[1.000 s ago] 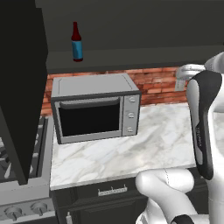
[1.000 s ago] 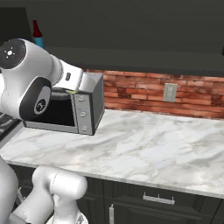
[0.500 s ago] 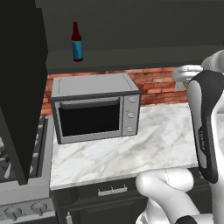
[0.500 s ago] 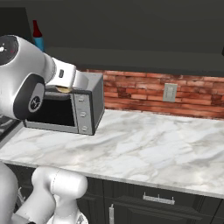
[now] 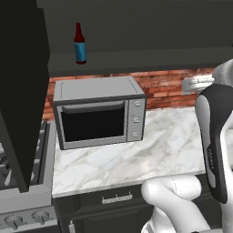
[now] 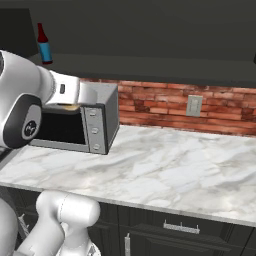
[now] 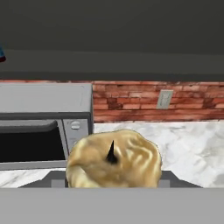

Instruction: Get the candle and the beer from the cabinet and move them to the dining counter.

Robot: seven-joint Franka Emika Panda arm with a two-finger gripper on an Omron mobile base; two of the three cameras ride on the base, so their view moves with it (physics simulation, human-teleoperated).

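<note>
Pincer (image 7: pixel 113 183) holds the squat tan-yellow candle (image 7: pixel 113 159) with a short dark wick, its jaws partly apart and closed on the wax, which hides the fingertips in the hand view. Beyond it lies the white-grey veined marble bench (image 5: pixel 136 159) with a boxy silver-grey microwave (image 5: pixel 98 111) standing on it against the red brick wall (image 6: pixel 165 102). The slim dark red-brown beer bottle (image 5: pixel 80 44) with a blue label stands upright on the shelf of the black wall cabinet (image 5: pixel 136 61), above the microwave, well apart from the candle.
</note>
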